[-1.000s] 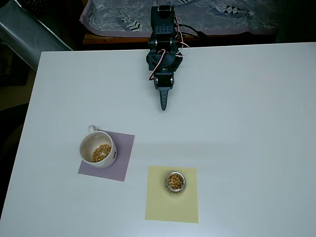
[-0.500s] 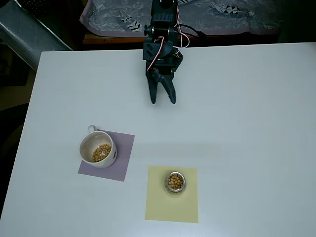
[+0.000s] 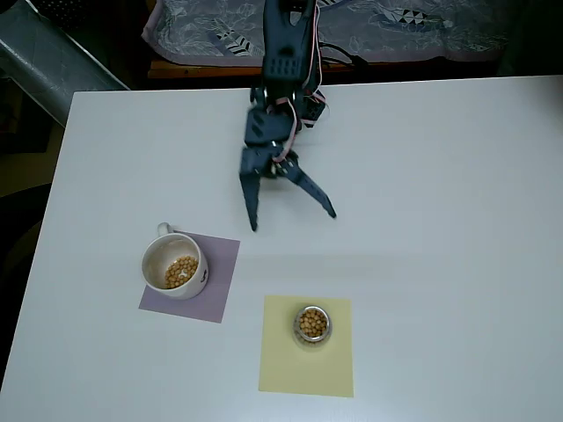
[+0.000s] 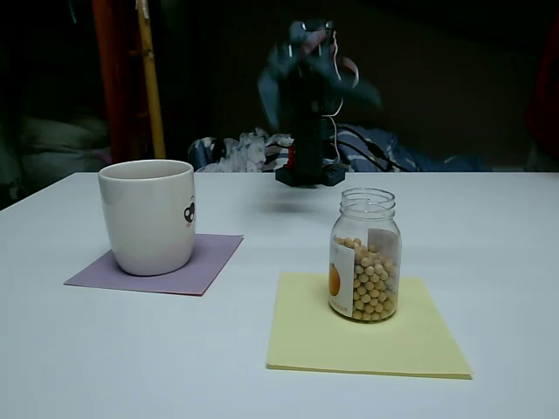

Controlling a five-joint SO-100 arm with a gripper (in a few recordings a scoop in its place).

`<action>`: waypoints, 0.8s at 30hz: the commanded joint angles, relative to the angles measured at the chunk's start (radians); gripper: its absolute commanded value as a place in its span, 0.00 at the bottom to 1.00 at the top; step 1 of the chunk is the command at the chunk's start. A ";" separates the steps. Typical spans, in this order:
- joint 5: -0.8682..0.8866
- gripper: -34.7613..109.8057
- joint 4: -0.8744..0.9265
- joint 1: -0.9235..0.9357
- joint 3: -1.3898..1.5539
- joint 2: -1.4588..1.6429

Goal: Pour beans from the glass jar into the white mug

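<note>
While the claw [image 3: 293, 221] hangs spread and empty, well apart from the jar [image 3: 311, 324] upright on its yellow mat [image 3: 308, 374], approach low; straddle the glass squarely; grip below the rim.

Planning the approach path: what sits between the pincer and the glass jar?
Overhead view: only bare white table separates the open pincer from the glass jar, until the yellow mat under it.

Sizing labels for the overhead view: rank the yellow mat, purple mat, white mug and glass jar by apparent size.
1. Yellow mat
2. Purple mat, slightly smaller
3. White mug
4. Glass jar
</note>
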 commanded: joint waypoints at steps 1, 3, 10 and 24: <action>-0.061 0.64 -0.468 -0.032 0.046 -0.278; -0.081 0.67 -0.666 -0.041 0.008 -0.494; -0.112 0.70 -0.956 -0.055 -0.268 -1.008; -0.109 0.68 -0.879 -0.060 -0.818 -1.439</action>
